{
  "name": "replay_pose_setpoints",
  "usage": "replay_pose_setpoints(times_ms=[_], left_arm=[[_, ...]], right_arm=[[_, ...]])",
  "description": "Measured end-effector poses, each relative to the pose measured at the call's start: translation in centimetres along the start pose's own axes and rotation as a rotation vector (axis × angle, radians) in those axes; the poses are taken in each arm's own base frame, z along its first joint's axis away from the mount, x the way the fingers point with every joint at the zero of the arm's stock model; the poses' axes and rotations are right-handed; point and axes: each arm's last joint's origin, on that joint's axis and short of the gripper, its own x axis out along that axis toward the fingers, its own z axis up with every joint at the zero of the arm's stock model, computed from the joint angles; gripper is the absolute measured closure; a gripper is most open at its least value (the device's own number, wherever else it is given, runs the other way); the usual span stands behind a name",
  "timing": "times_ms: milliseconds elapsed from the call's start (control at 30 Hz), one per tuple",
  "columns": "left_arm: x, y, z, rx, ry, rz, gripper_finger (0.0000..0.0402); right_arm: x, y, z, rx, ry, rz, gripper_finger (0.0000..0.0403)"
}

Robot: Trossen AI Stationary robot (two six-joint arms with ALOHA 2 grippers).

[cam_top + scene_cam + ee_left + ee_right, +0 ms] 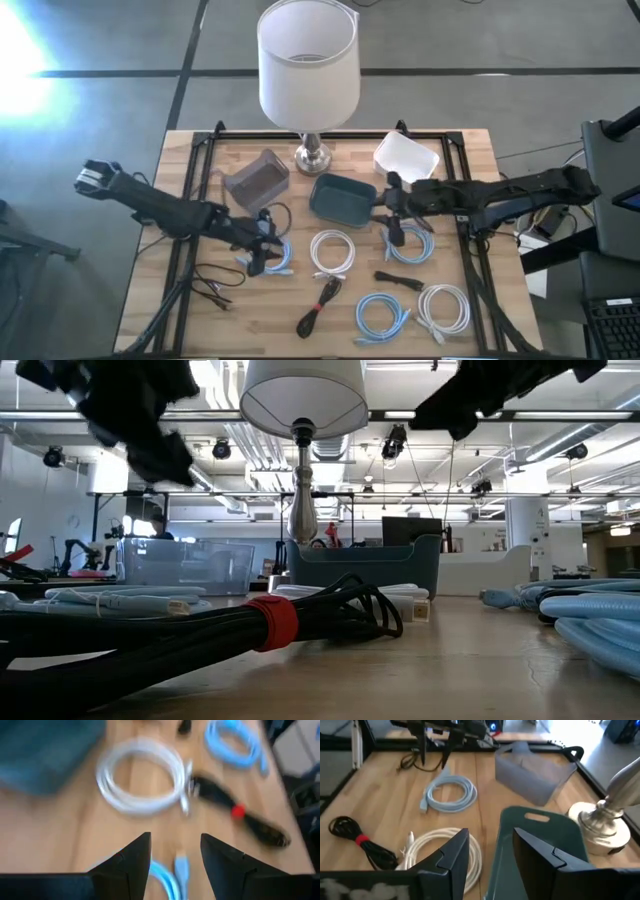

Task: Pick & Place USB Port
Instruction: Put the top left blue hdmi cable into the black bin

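Several coiled cables lie on the wooden table. A light blue coil [272, 256] lies flat under my left gripper [262, 254]. That gripper is open and hovers above it, with the coil's blue plug end [180, 870] showing between the fingers [175, 837]. My right gripper [388, 210] is open and empty, hovering over the near right edge of the dark teal bin [342, 198]. In its wrist view, the teal bin [545, 832] and a white coil [440, 851] lie below the fingers [490, 834].
A lamp [308, 60] stands at the far edge, its base [313, 155] between a clear grey bin [258, 178] and a white container [406, 157]. Also on the table are a white coil [332, 250], blue coils [408, 244] [383, 315], another white coil [444, 307], and a black cable with a red tie [320, 307].
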Motion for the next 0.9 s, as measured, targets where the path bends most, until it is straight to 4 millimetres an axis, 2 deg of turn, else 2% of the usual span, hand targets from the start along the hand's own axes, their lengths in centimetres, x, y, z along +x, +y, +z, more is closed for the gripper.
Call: replay_pose_setpoints(times_ms=[333, 667, 900], left_arm=[[3.6, -0.5, -2.3, -0.097, 0.22, -0.008, 0.0225], [6.4, -1.1, -5.1, -0.14, 0.385, 0.046, 0.0225], [7.6, -1.0, -6.0, -0.118, 0.438, 0.073, 0.024]], right_arm=[[2.2, 0.2, -0.4, 0.008, 0.076, -0.003, 0.0266], [2.2, 0.2, -0.5, 0.008, 0.078, -0.003, 0.0264], [2.2, 0.2, -0.5, 0.008, 0.076, -0.003, 0.0273]])
